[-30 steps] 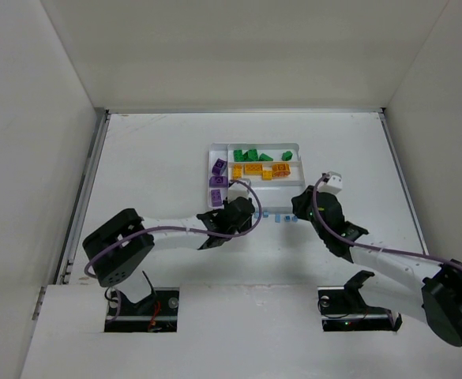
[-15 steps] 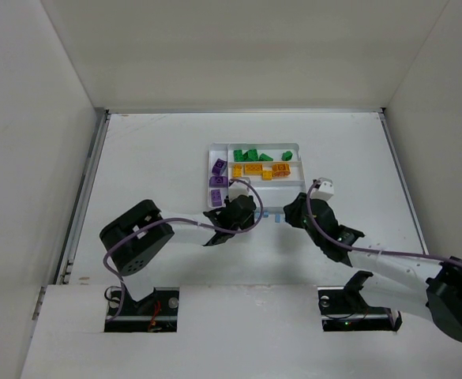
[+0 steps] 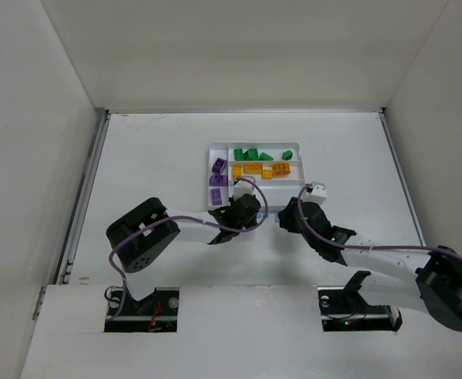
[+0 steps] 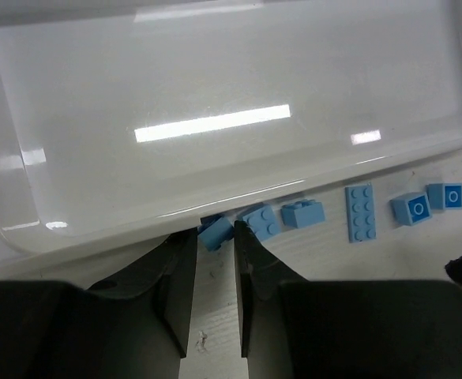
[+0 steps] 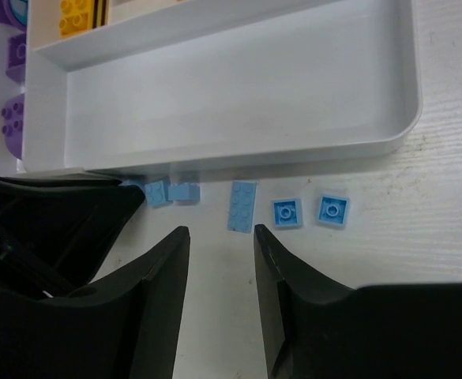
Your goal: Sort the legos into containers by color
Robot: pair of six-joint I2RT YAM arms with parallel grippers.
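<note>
White-walled cell, white tabletop [image 3: 152, 158], white tray [image 3: 210, 145] mid-table. Left fingers [image 4: 188, 243] clenched on one light-blue brick [image 4: 214, 230], right against the tray's near outer wall. Right fingers [image 5: 180, 239] released, nothing between them, hanging over the tabletop just short of a flat light-blue plate [image 5: 242, 205]. Remaining light-blue legos [image 5: 286, 212] lie in a row on the tabletop along that same wall, outside the tray. In the tray: green legos [image 3: 254, 154] in the far long section, yellow-orange legos [image 3: 262, 169] in the next one, purple legos [image 3: 217, 180] in the narrow side section.
</note>
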